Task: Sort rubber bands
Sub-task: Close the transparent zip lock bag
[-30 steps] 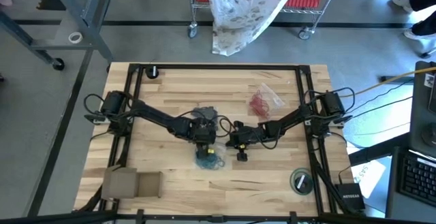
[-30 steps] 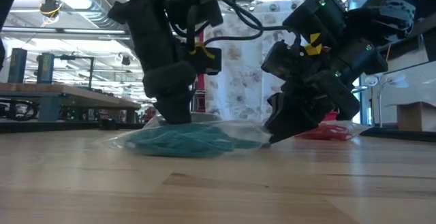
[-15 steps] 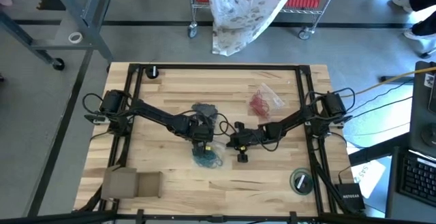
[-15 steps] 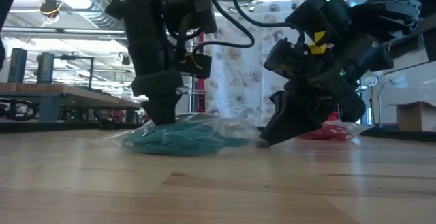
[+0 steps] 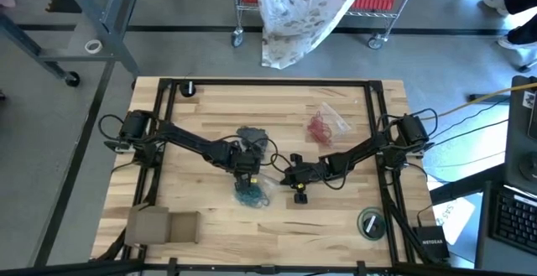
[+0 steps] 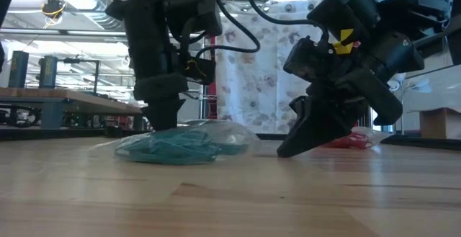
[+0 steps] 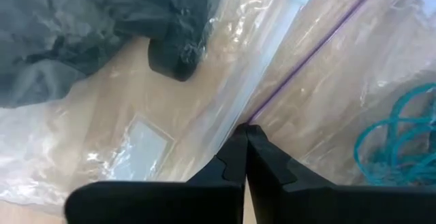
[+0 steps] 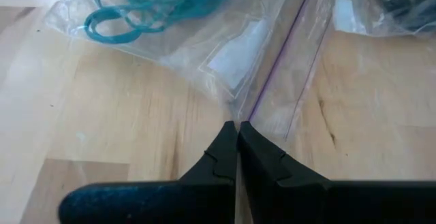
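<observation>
Wooden surface [image 5: 201, 133] is seen carrying a clear bag [image 6: 216, 132] of teal rubber bands [image 5: 252, 194], which has been drawn leftward since a second ago. Left tool [image 7: 245, 137] and right tool [image 8: 237, 130] are each pinched shut on the bag's zip edge, stretched between them.

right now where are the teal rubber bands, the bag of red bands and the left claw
teal rubber bands [image 6: 176, 147], low view, middle of the heap
bag of red bands [image 5: 321, 127], high view, red clump inside
left claw [image 7: 246, 130], left wrist view, shut fingertips
</observation>
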